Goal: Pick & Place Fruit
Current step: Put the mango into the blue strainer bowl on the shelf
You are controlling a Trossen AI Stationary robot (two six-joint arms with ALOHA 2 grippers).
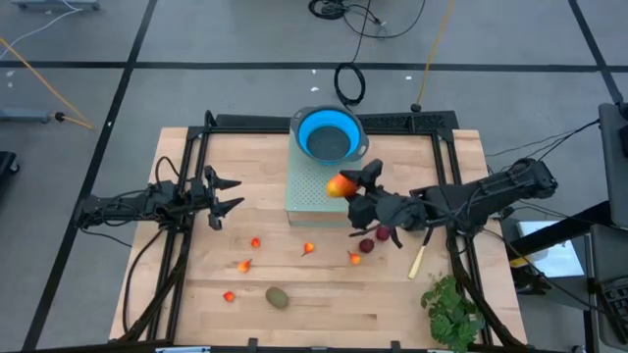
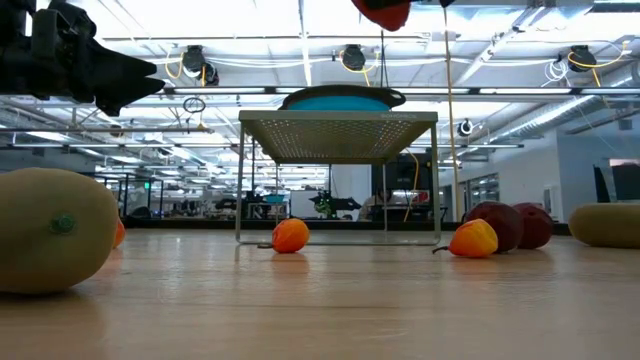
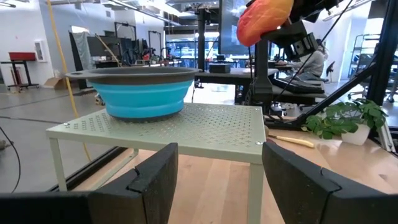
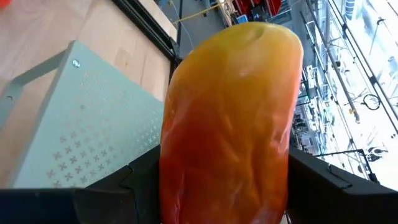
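My right gripper [image 1: 351,188] is shut on the larger orange-red oblong fruit [image 1: 340,185], held above the pale green perforated stand [image 1: 312,191] near the blue bowl [image 1: 329,135]. The same fruit fills the right wrist view [image 4: 227,118] and shows in the left wrist view [image 3: 261,18]. Several tiny orange-red pieces [image 1: 255,242] lie on the wooden table, with two dark red round ones [image 1: 375,238] and a brownish-green oval [image 1: 278,296]. My left gripper [image 1: 234,194] waits open at the table's left side, holding nothing. My right gripper pinches the oblong fruit between its two fingers, one on each long side [image 4: 171,162]. The fingers come level from the table's right. The fruit is lifted clear above the stand, its free end [image 4: 261,37] pointing away from the wrist.
The blue bowl [image 3: 143,93] stands on the stand's far part. A yellow-handled knife [image 1: 418,261] and a leafy green bunch [image 1: 451,312] lie near the table's right near corner. A black frame [image 1: 324,122] borders the table.
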